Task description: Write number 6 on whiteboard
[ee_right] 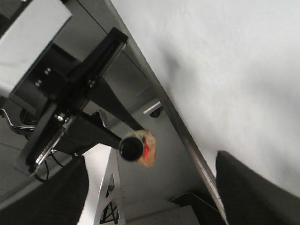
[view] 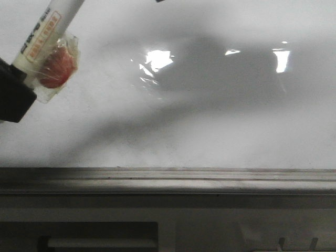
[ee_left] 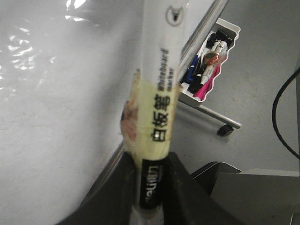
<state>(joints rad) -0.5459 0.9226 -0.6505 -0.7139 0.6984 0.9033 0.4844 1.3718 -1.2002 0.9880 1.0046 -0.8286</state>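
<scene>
The whiteboard (view: 199,115) fills the front view, glossy white with faint smudges. No drawn number 6 shows on it. My left gripper (view: 13,97) is at the far left, shut on a white-and-black marker pen (view: 50,26) that slants up and to the right in front of the board. Clear tape with a red patch (view: 55,68) wraps the pen. The left wrist view shows the jaws (ee_left: 150,187) clamped on the pen's black label (ee_left: 151,180). My right gripper (ee_right: 150,197) is open and empty near the board's edge (ee_right: 187,136); the pen's black tip (ee_right: 131,147) faces it.
A grey metal ledge (view: 168,181) runs along the board's lower edge. A white tray of coloured markers (ee_left: 208,61) hangs beside the board above the grey floor. The board's stand with a castor (ee_left: 226,130) is below it. Lamp glare (view: 157,59) lies on the board.
</scene>
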